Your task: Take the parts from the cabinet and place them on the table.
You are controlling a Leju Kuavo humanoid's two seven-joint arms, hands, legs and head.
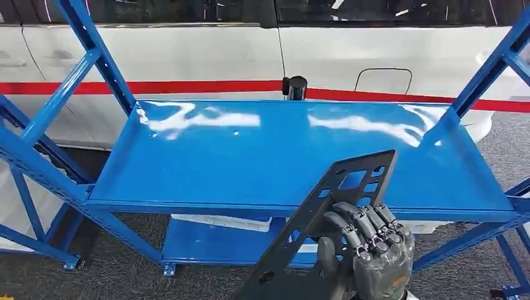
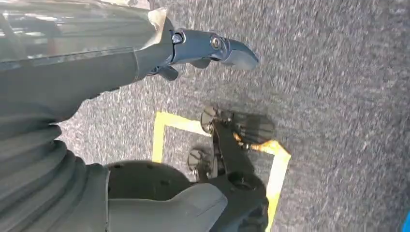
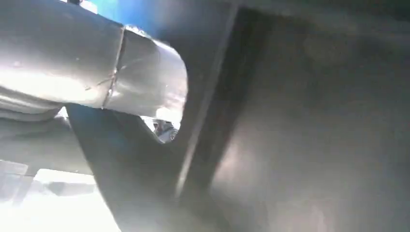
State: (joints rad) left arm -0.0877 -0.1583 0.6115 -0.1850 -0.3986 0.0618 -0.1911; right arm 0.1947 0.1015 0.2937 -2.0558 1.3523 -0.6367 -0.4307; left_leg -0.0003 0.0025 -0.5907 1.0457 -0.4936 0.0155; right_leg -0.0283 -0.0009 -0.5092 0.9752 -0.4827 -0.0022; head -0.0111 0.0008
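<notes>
A long flat black part [image 1: 325,219] with cut-out slots is held up in front of the blue cabinet shelf [image 1: 250,156], tilted with its far end over the shelf's front right area. My right hand [image 1: 372,247] grips it near the middle, fingers wrapped over its edge. In the right wrist view the dark part [image 3: 300,125] is very close and blurred, next to my grey thumb [image 3: 121,72]. My left hand [image 2: 203,48] hangs over the grey floor, fingers apart, holding nothing.
The blue rack has slanted side braces [image 1: 94,56] and a lower shelf [image 1: 219,240] with a white tray [image 1: 219,222]. A white vehicle with a red stripe [image 1: 187,86] stands behind. Yellow tape [image 2: 162,137] marks the carpet.
</notes>
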